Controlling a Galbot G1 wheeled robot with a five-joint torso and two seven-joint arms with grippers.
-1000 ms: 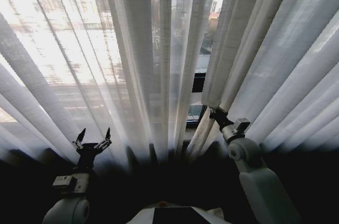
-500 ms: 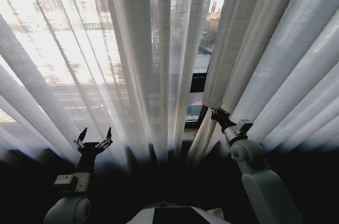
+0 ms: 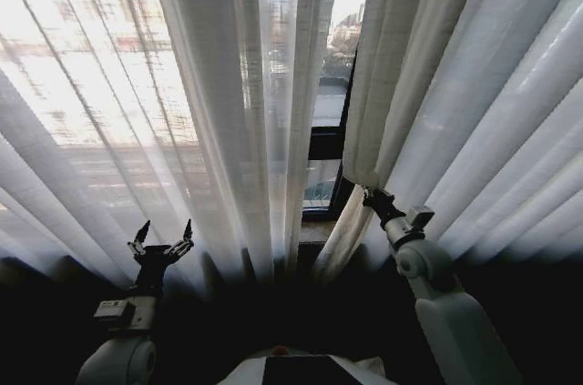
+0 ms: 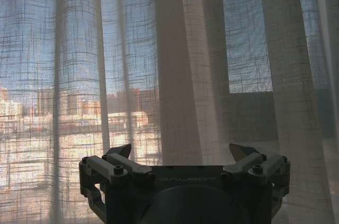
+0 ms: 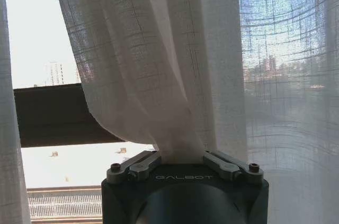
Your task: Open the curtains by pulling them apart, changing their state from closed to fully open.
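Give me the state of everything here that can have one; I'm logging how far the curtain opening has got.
Left curtain: hanging closed over the glass, not gripped.
Right curtain: inner edge bunched and gripped, drawn aside.
Gap between the curtains: narrow, window frame visible, far from fully open.
Left claw: open, empty, in front of the left curtain.
Right claw: shut on the right curtain's edge.
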